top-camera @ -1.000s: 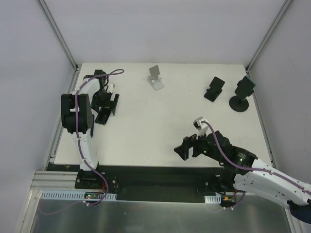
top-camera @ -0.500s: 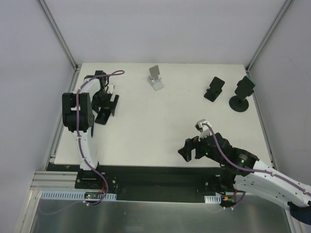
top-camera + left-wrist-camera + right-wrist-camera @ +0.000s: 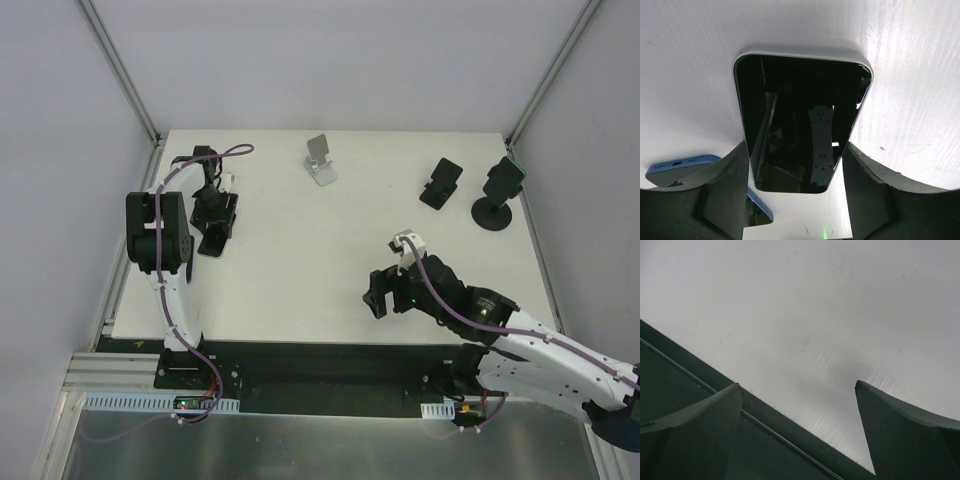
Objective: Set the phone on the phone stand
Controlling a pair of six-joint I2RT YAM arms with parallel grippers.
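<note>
Grey walls enclosed the white table. Near its far left corner the left gripper hung over a black-screened, pale-rimmed phone lying flat, its narrow-set fingers touching both long edges. A blue phone's end showed just beside the left finger. By the near edge the right gripper stood wide and empty. Along the far edge stood a small white phone stand, a black folding stand and a black round-based stand.

White table; pale grey walls; even light.
</note>
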